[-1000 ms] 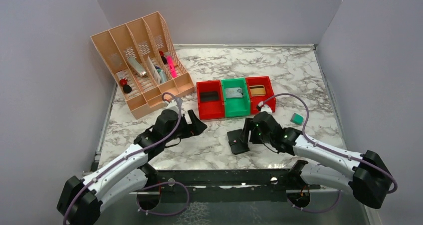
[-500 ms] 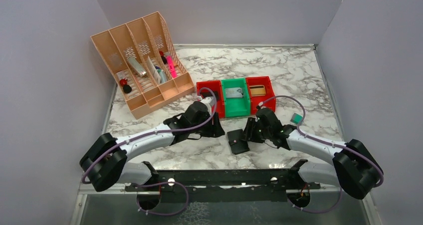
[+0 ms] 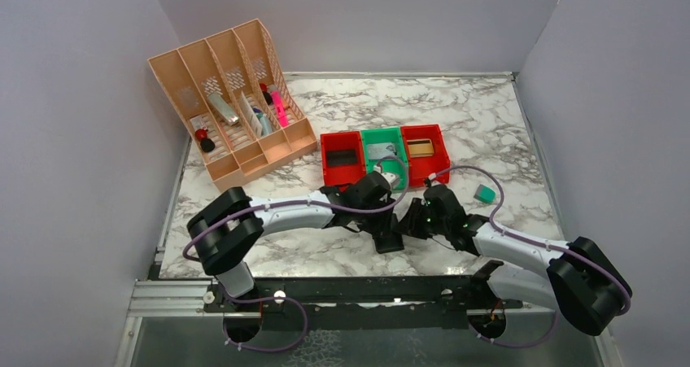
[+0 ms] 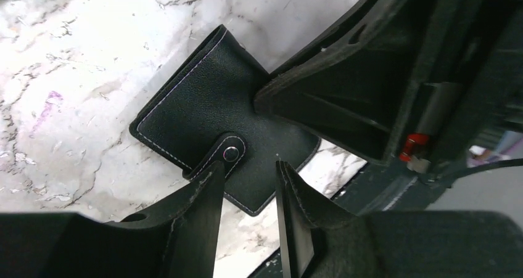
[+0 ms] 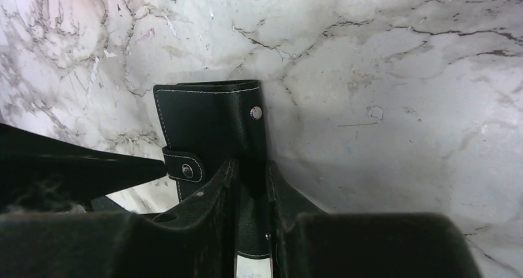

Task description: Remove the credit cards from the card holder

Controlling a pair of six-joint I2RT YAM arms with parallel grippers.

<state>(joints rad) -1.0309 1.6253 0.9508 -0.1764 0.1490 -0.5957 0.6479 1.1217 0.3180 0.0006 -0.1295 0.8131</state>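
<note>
The left arm has swung across from the left side of the table point(image 3: 488, 123) to the card holder point(image 3: 389, 237), which lies near the middle, just nearer than the bins point(image 3: 382, 157). The left gripper point(image 4: 248, 166) has narrowed, its jaws apart either side of the snapped tab point(image 4: 227, 156). The right gripper point(image 5: 250, 164) has closed onto the holder's right edge and appears clamped on it. With the holder pinned, opening the tab looks next; no credit cards show yet

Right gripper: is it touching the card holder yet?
Touching. Right wrist view: the right gripper pinches an edge of the card holder, no gap visible.
</note>
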